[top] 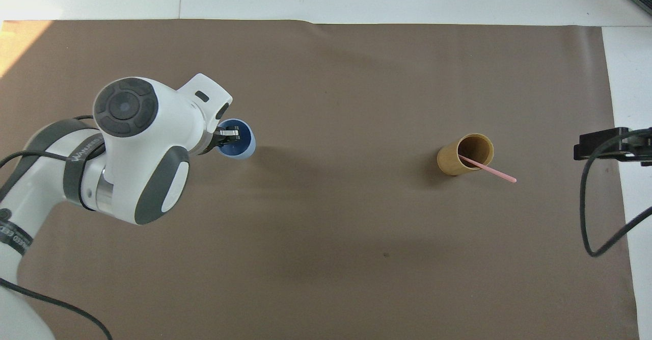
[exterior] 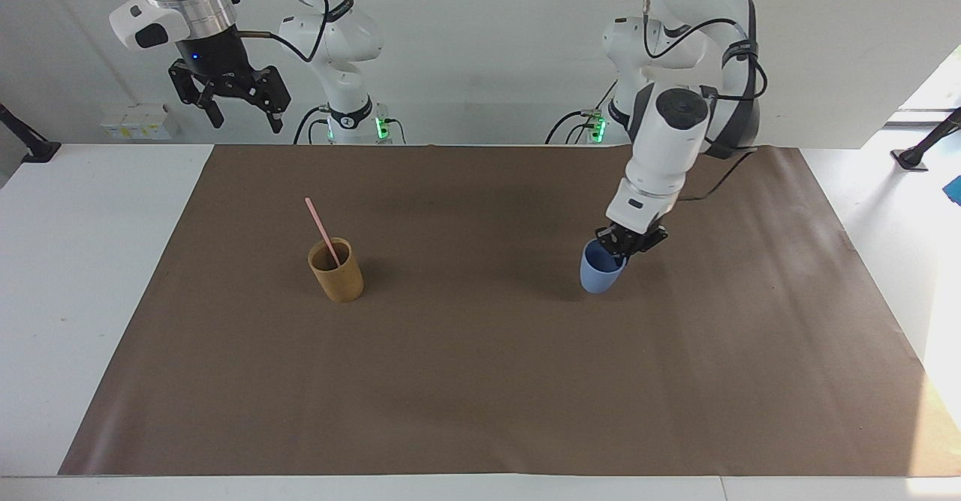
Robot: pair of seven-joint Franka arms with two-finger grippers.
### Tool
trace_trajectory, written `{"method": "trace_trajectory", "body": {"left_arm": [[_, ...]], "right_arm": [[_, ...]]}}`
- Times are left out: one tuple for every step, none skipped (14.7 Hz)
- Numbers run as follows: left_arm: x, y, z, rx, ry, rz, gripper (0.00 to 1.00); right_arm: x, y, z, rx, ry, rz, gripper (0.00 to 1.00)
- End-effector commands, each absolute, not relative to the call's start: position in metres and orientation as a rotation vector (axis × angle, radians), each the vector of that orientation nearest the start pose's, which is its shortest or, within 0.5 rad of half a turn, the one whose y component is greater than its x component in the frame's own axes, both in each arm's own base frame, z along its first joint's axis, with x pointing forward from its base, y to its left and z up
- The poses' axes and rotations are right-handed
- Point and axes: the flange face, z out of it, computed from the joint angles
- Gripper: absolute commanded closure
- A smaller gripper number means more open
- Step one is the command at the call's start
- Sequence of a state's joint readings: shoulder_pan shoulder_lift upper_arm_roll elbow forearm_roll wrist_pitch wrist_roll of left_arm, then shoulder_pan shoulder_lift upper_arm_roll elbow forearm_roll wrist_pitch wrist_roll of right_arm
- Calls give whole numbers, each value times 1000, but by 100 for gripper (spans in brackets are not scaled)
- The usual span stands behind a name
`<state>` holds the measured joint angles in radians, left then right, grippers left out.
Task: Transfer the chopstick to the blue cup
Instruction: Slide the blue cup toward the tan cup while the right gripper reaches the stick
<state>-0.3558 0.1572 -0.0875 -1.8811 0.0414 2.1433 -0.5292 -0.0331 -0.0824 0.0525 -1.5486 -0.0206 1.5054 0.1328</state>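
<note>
A pale pink chopstick leans in the tan wooden cup toward the right arm's end of the mat. My left gripper is shut on the rim of the light blue cup, one finger inside it, and holds it slightly tilted just above the mat, toward the left arm's end. My right gripper is open and empty, high in the air over the right arm's edge of the mat.
A brown mat covers most of the white table. The left arm's white wrist hangs over the mat beside the blue cup. A black cable hangs from the right arm.
</note>
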Motion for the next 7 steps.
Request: {"method": "trace_trajectory", "body": {"left_arm": [[543, -317, 440, -3159, -183, -158, 100], [540, -337, 438, -3165, -201, -159, 100], [536, -351, 432, -3169, -200, -154, 100], [529, -362, 430, -3179, -194, -152, 100], [524, -372, 423, -3181, -177, -133, 100], [524, -376, 418, -3186, -172, -131, 100], [523, -379, 414, -3189, -166, -131, 100]], "right_arm": [[527, 8, 667, -3140, 142, -92, 0], [530, 8, 665, -3139, 140, -101, 0], [533, 10, 661, -3136, 135, -113, 0], [538, 12, 652, -3137, 128, -125, 0], [542, 10, 639, -3137, 99, -132, 0], [545, 10, 625, -3139, 39, -140, 0], [549, 11, 615, -3138, 7, -171, 0]]}}
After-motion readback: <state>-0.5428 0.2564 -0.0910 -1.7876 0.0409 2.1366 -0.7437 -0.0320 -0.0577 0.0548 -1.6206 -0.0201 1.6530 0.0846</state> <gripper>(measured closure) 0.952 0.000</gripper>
